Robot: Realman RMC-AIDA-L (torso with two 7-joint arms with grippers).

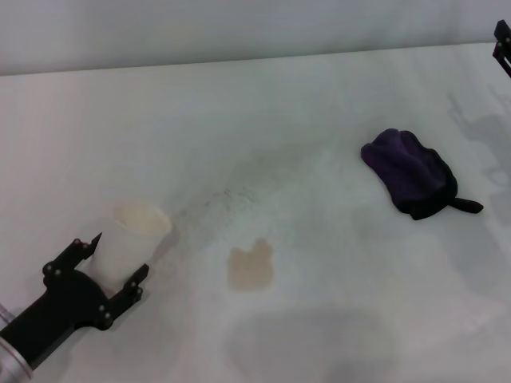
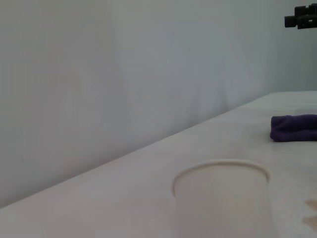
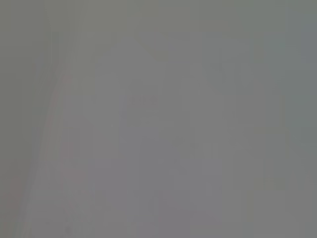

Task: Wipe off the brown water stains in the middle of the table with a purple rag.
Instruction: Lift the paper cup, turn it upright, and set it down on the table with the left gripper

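The stain [image 1: 251, 266], a pale tan-brown blotch, is taken as the landmark on the white table [image 1: 319, 104]. To its left a white paper cup [image 1: 134, 239] is seen upright, with the left gripper [image 1: 112, 267] set wide around its base; whether the fingers touch the cup cannot be told. The rag [image 1: 411, 171], a dark purple lump with a black tail, is found well apart from the stain, beyond it to the right. The right gripper [image 1: 503, 44] is glimpsed past the rag at the far right edge; its opening cannot be told.
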